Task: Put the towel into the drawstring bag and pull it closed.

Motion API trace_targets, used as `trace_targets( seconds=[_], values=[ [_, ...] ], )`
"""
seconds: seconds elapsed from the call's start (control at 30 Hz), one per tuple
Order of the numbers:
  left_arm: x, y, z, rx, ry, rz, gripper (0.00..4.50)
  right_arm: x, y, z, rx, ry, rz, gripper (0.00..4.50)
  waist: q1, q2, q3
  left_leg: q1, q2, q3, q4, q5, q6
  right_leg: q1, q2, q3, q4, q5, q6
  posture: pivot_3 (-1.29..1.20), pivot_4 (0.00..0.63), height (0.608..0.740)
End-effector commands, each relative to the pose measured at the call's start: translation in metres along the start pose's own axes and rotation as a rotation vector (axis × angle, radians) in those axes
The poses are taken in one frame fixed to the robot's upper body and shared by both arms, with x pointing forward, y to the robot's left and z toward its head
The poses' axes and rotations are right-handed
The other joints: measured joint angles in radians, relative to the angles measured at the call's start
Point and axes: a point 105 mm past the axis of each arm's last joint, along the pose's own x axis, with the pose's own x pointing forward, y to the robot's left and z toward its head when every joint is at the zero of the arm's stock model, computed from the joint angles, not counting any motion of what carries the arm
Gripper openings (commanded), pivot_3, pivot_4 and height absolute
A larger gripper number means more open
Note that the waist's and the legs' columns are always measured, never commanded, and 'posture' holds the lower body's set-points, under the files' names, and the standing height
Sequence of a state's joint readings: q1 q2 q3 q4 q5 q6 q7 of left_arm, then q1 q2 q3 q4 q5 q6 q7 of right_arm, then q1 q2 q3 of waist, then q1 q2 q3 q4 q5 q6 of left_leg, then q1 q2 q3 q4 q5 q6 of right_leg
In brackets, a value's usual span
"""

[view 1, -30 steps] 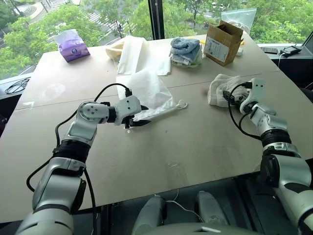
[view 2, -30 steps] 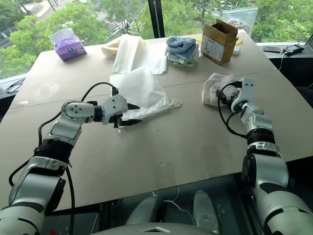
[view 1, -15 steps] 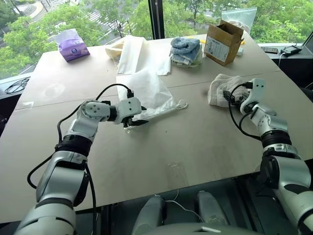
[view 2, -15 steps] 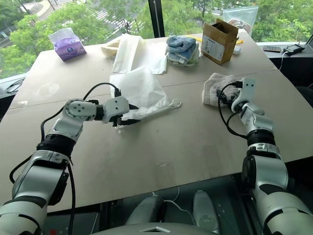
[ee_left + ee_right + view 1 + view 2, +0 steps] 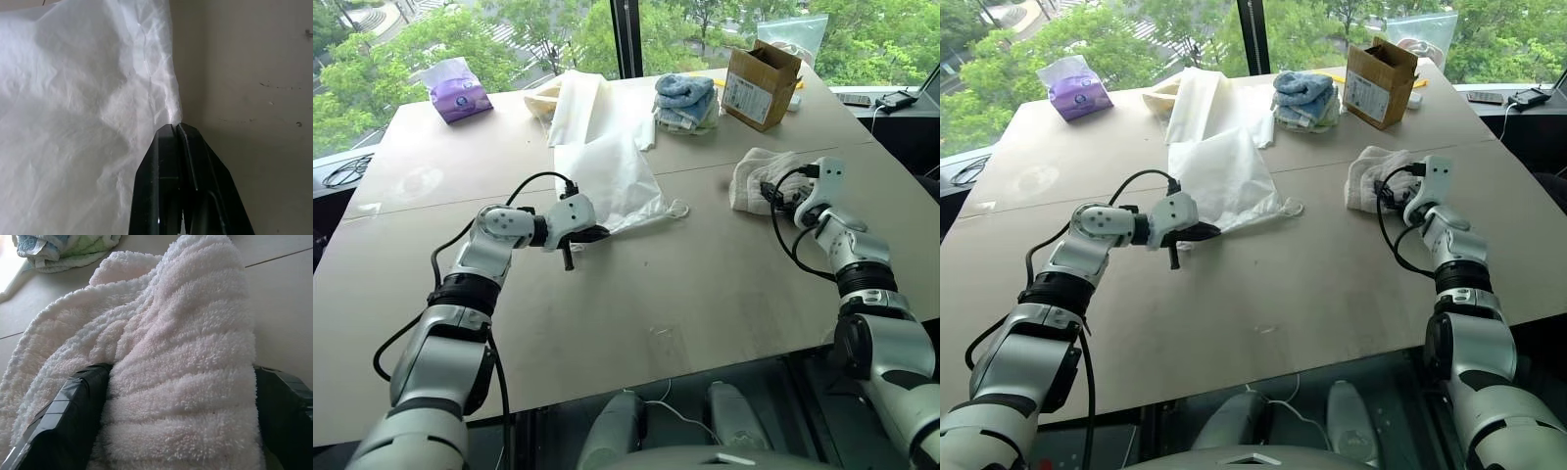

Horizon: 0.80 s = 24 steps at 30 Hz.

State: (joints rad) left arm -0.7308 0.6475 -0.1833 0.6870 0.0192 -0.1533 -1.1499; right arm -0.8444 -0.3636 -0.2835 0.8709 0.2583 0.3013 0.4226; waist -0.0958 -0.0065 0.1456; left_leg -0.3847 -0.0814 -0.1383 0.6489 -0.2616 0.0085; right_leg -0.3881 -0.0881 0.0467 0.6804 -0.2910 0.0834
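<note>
The left gripper (image 5: 175, 128) has now pinched shut on the thin white fabric drawstring bag's (image 5: 612, 181) edge; the right gripper (image 5: 181, 396) stays wide around the fluffy cream towel (image 5: 186, 352).

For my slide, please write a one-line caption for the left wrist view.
Left gripper shut on the edge of the bag lying on the table.

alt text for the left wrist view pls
The left end effector, its two black fingers pressed shut, pinches the edge of the crinkled white drawstring bag, which lies on the tan table.
</note>
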Motion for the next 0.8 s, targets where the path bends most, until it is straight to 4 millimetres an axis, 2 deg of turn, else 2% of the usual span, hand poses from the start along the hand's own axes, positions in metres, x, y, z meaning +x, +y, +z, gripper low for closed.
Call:
trace_targets(
  seconds=[0.03, 0.27, 0.4, 0.53, 0.63, 0.8],
  values=[
    [-0.006, 0.006, 0.009, -0.076, -0.076, 0.043, 0.04, 0.000, 0.003, -0.006, 0.018, 0.009, 0.009, 4.50, 0.000, 0.000, 0.000, 0.000, 0.000, 0.000, 0.000, 0.000, 0.000, 0.000, 0.000, 0.000, 0.000, 0.000, 0.000, 0.00, 0.150, 0.740],
    [-0.016, 0.005, 0.021, -0.282, -0.205, 0.051, 0.04, -0.001, 0.006, -0.010, 0.030, 0.008, 0.016, 4.50, -0.001, 0.000, 0.000, -0.003, 0.000, 0.000, 0.000, 0.000, 0.000, -0.003, 0.000, 0.000, 0.001, 0.000, 0.000, 0.00, 0.150, 0.740],
    [-0.023, 0.005, 0.027, -0.351, -0.251, 0.064, 0.04, -0.001, 0.011, -0.009, 0.036, -0.004, 0.038, 4.50, -0.002, 0.000, 0.000, -0.008, 0.000, 0.000, 0.002, 0.000, 0.000, -0.008, 0.000, 0.000, 0.002, 0.000, 0.000, 0.00, 0.150, 0.740],
    [-0.025, -0.001, 0.027, -0.345, -0.236, 0.056, 0.04, -0.002, 0.014, -0.006, 0.010, -0.014, 0.053, 4.50, -0.002, 0.000, 0.000, -0.008, 0.000, 0.000, 0.002, 0.000, 0.000, -0.009, 0.000, 0.000, 0.002, 0.000, 0.000, 0.00, 0.150, 0.740],
    [-0.025, -0.006, 0.028, -0.338, -0.239, 0.042, 0.83, -0.003, 0.014, -0.001, -0.012, -0.038, 0.050, 4.50, -0.002, 0.000, 0.000, -0.008, 0.000, 0.000, 0.002, 0.000, 0.000, -0.009, 0.000, 0.000, 0.002, 0.000, 0.000, 0.00, 0.150, 0.740],
    [-0.023, -0.008, 0.033, -0.290, -0.248, 0.057, 3.21, -0.013, 0.017, 0.019, -0.111, -0.128, 0.088, 4.50, 0.000, 0.000, 0.000, -0.009, 0.000, 0.000, 0.002, 0.000, 0.000, -0.009, 0.000, 0.000, 0.002, 0.000, 0.000, 0.00, 0.150, 0.740]
  ],
)
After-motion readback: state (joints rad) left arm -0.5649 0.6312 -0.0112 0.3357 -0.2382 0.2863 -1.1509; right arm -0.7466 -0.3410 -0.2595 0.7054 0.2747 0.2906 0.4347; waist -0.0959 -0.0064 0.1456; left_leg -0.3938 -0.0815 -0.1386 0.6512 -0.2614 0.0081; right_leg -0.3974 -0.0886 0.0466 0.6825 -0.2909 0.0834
